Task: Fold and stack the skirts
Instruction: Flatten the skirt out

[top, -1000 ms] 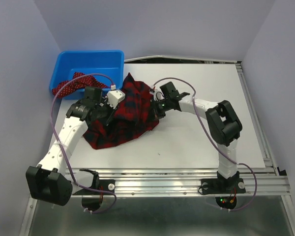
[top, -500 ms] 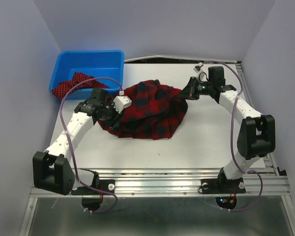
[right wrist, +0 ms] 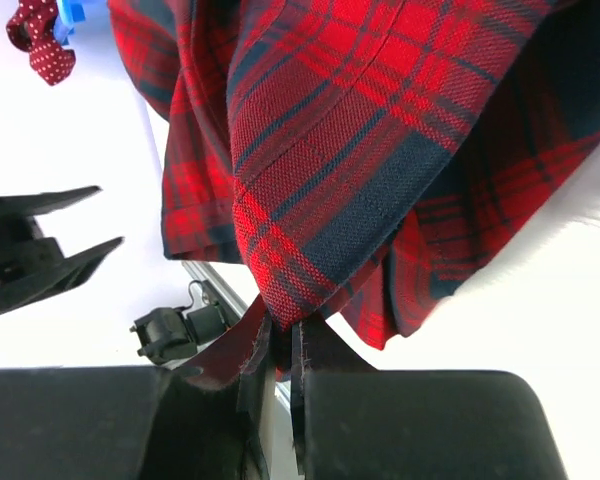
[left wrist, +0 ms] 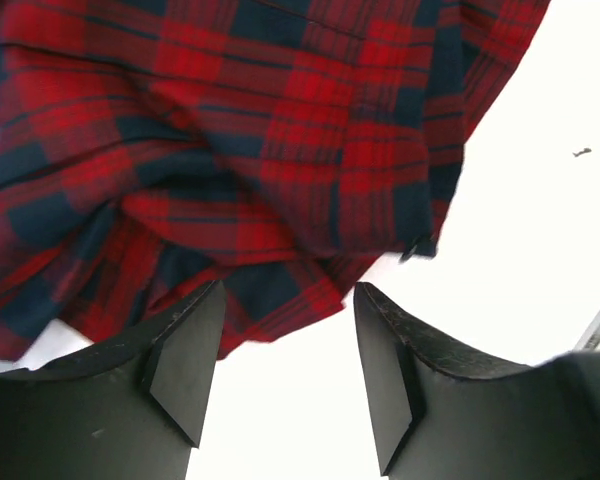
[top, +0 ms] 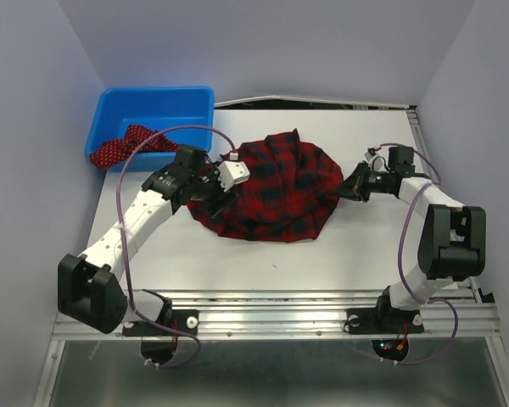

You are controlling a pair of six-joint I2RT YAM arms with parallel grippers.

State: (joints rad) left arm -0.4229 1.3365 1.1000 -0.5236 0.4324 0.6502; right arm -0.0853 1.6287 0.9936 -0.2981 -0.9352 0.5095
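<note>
top external: tartan skirt [top: 276, 186] spread on the table [top: 365, 246] between my arms; polka-dot skirt [top: 123, 144] draped over the blue bin [top: 157, 91]
right wrist: right gripper [right wrist: 280, 335] pinched tight on the tartan's edge
left wrist: left gripper [left wrist: 288, 330] wide apart, holding nothing — hem just ahead

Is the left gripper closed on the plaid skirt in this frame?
No, in its wrist view the left gripper is wide open over the table, the plaid skirt lying loose, not pinched between its fingers.

You can read no text, label, brand or number in any of the three views. Nothing legible stands on any surface you see.
</note>
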